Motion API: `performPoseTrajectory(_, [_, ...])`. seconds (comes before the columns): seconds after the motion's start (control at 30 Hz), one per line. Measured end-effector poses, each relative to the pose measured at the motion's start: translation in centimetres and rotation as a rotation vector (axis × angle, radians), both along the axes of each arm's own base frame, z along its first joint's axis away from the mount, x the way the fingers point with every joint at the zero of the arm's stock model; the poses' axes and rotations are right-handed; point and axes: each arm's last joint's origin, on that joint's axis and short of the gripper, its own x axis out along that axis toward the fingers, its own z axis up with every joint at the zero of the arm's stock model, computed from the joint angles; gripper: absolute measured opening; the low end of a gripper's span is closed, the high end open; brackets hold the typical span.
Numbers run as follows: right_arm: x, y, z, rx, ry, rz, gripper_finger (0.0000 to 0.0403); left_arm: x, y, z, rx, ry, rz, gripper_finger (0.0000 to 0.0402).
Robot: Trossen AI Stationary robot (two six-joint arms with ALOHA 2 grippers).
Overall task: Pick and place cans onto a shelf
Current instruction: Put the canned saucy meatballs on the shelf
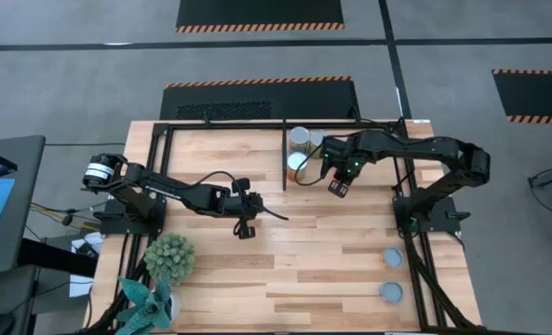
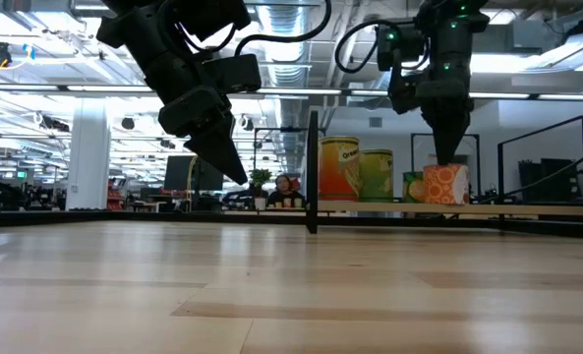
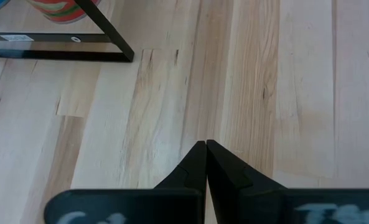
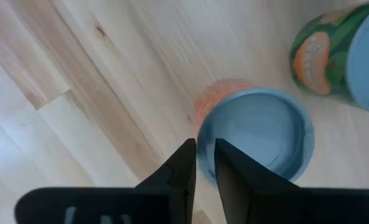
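Observation:
An orange-labelled can [image 2: 445,184] with a silver-blue top [image 4: 256,134] stands upright on the shelf's planks, right of the black divider bar [image 2: 313,172]. My right gripper [image 4: 203,152] points straight down over the can's near rim, its fingers a narrow gap apart. Beside it on the shelf [image 1: 285,122] stand two green cans [image 4: 324,56] and two more cans [image 1: 299,137] [image 1: 297,166]. Two further cans [image 1: 392,257] [image 1: 390,292] stand on the table's near right. My left gripper [image 1: 246,228] hangs shut over bare wood mid-table, holding nothing. My right gripper's fingers [image 4: 185,163] come from above, pointing down, and stand on either side of the orange can's top rim [image 4: 201,144]. The can stands upright on the shelf's planks. I cannot tell whether the fingertips touch the rim.
A spiky green potted plant [image 1: 168,256] and a second plant [image 1: 145,298] stand at the table's near left. The shelf's black bars [image 3: 103,28] frame the far half of the table. Bare wood lies between the two arms.

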Motion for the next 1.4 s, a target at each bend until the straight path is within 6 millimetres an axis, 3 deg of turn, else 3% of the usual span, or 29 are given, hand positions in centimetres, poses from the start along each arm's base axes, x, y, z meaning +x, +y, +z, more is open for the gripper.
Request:
performPoseTrajectory(0.17, [0.3, -0.2, 0.7, -0.027, -0.022, 0.000, 0.0083, 0.0, 0.0, 0.0, 0.000, 0.000, 0.000, 0.0000])
performPoseTrajectory(0.37, [0.8, 0.9, 4.1, -0.060, -0.124, 0.043, 0.0082, 0.0, 0.0, 0.0, -0.003, -0.001, 0.002, 0.0000])
performPoseTrajectory(0.57, [-2.5, 3.5, 5.8, -0.068, -0.013, -0.030, 0.0081, 0.0, 0.0, 0.0, -0.020, 0.003, -0.001, 0.0000])
performPoseTrajectory(0.7, [-4.2, 4.8, 4.7, -0.066, 0.035, -0.104, 0.0081, -0.1, -0.1, 0.0, -0.023, 0.007, -0.003, 0.0000])
performPoseTrajectory(0.8, [-4.6, 5.5, 2.6, -0.061, 0.032, -0.113, 0.0081, -0.1, -0.1, -0.1, -0.023, 0.007, -0.003, 0.0000])
performPoseTrajectory(1.0, [-4.7, 5.1, -0.8, -0.074, 0.021, -0.157, 0.0081, -0.1, -0.1, 0.0, -0.023, 0.008, -0.003, 0.0000])
performPoseTrajectory(1.4, [-5.0, 2.9, -0.9, -0.155, 0.016, -0.235, 0.0081, -0.1, -0.1, -0.1, -0.019, 0.012, -0.012, 0.0000])
